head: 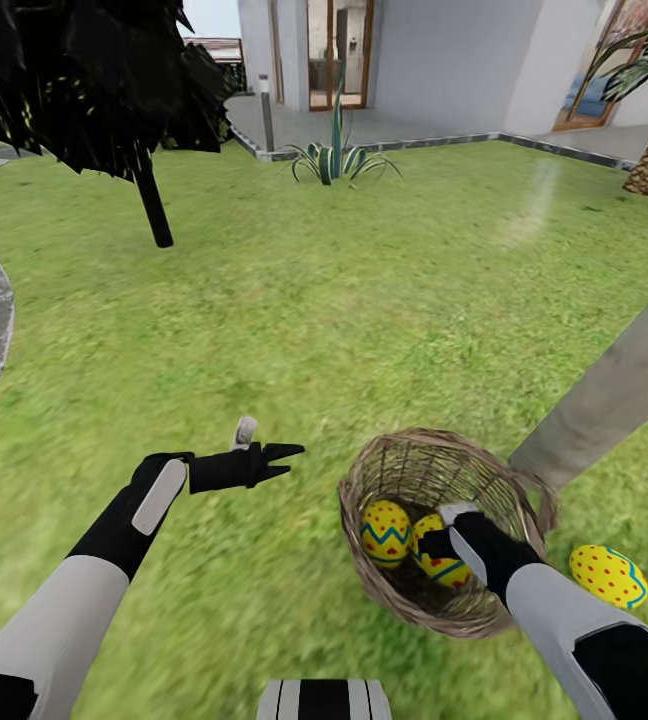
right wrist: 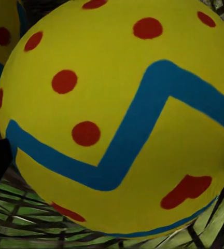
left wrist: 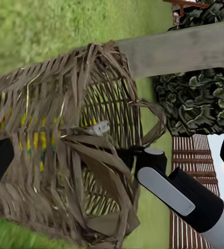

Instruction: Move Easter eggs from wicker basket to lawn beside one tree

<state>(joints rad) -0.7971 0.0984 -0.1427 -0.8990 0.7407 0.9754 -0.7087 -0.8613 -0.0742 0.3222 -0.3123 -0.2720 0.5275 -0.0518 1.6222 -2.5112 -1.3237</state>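
On the mottled green lawn (head: 344,300) the round brown wicker basket (head: 404,470) stands at the grey-tan tree trunk (head: 614,385). One yellow red-dotted egg (head: 609,576) already lies outside beside it; two remain inside. The right gripper (head: 442,540) is down in the basket with its jaws spread around the nearer egg (right wrist: 117,119); whether they touch it I cannot tell. They likely need to close next, then lift. The left gripper (head: 264,450) hangs open, empty.

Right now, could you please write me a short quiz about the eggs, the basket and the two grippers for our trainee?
1. How many Easter eggs lie inside the wicker basket?
2. True or false: one egg already lies on the lawn near the tree trunk.
3. Which gripper reaches into the basket: A) left gripper, B) right gripper?

Key: 1. Two: one and another. 2. True. 3. B.
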